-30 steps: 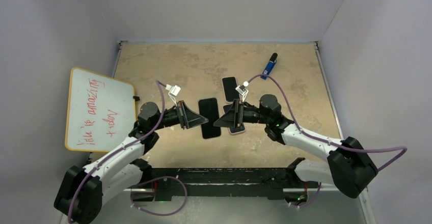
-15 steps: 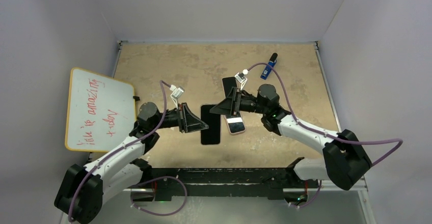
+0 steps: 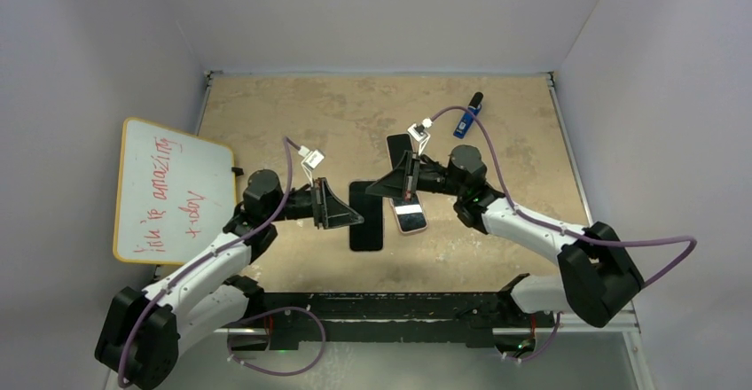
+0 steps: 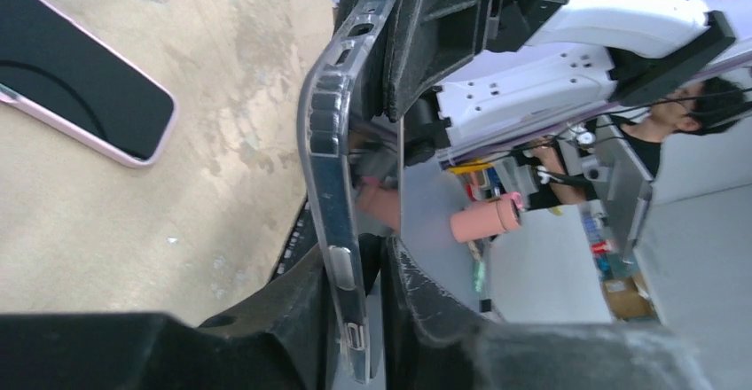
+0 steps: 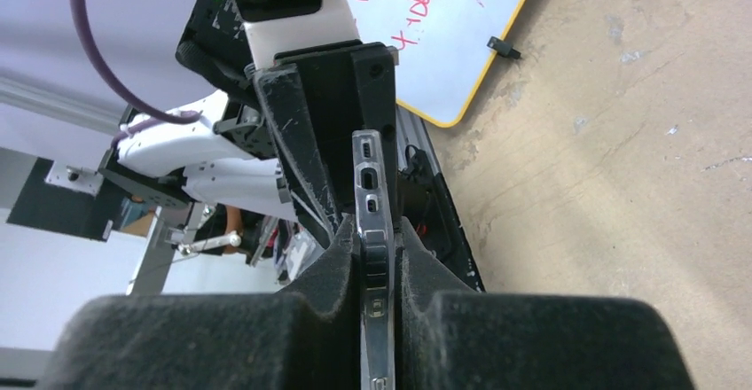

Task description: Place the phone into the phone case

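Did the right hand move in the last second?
Yes. The right hand shifted toward the far wall, off the pink phone, and now grips the case.

Both arms reach fwd & inward w/ elbows bent, forearms converging mid-workspace. L claw (image 3: 353, 220) and R claw (image 3: 377, 188) face each other, tips nearly meeting. Only R claw is pinched tight on the phone case (image 4: 326, 142) edge.
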Robot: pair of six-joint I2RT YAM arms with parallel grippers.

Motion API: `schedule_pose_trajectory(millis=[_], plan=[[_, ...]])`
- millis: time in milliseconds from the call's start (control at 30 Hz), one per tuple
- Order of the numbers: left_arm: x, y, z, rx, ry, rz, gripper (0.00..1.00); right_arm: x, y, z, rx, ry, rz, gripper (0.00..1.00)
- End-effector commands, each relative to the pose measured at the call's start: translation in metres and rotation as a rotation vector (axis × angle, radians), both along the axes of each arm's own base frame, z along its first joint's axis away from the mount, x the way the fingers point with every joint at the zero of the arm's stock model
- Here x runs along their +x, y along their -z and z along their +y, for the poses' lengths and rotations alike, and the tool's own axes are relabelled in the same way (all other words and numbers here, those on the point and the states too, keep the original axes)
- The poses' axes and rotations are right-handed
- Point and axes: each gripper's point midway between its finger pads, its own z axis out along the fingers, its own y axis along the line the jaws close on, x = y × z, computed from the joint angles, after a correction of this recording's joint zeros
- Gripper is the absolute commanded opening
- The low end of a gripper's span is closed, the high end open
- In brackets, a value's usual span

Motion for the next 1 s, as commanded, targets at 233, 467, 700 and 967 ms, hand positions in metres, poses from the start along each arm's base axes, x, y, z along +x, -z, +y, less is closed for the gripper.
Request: schedule_pose_trajectory(millis=[233,467,700,967], plan=[[0.004,0.018,0.008,0.050,-0.080,0.000,0.54,0.039,-0.037,-0.021,0.172,0.162,0.073,0.00],[0.009,0.027,0.006,0.054,-0.087,0.023,0.16,0.041,-0.030,-0.019,0.176,0.139,0.098,0.00],[0.017,0.038,0.011,0.134,-0.140,0.013,0.00,0.044,-0.013,-0.020,0.117,0.169,0.099,0.00],[0.036,0.039,0.037,0.338,-0.289,-0.077,0.62,0.052,0.007,-0.020,0.020,0.194,0.081,0.00]])
